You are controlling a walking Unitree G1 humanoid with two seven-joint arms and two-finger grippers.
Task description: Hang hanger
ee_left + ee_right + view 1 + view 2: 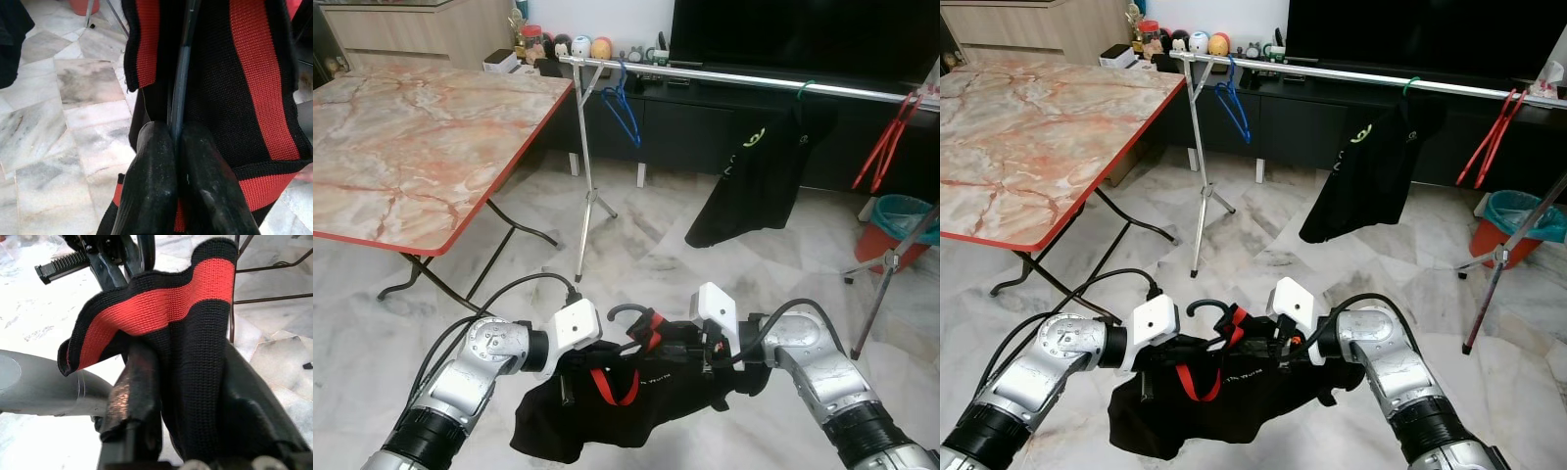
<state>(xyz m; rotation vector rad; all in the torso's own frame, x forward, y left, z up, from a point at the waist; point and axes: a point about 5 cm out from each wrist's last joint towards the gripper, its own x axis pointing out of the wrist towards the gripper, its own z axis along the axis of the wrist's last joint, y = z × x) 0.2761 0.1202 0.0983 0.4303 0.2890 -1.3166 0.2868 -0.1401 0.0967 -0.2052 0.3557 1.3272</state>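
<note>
A black shirt (636, 401) with red trim hangs low before me on a dark hanger whose hook (625, 311) sticks up between my two wrists. My left gripper (177, 132) is shut on the hanger's thin grey bar (182, 73) where it runs through the fabric. My right gripper (188, 352) is shut on the shirt's red-banded collar (156, 303). The silver clothes rail (744, 78) runs across the room ahead, well beyond both grippers. In the eye views the fingers are buried in the cloth.
On the rail hang a blue hanger (622, 103), a black shirt (759, 166) and a red hanger (886, 142). The rail's tripod leg (587, 186) stands ahead. A marble folding table (411, 147) is at left, an orange bin (901, 230) at right.
</note>
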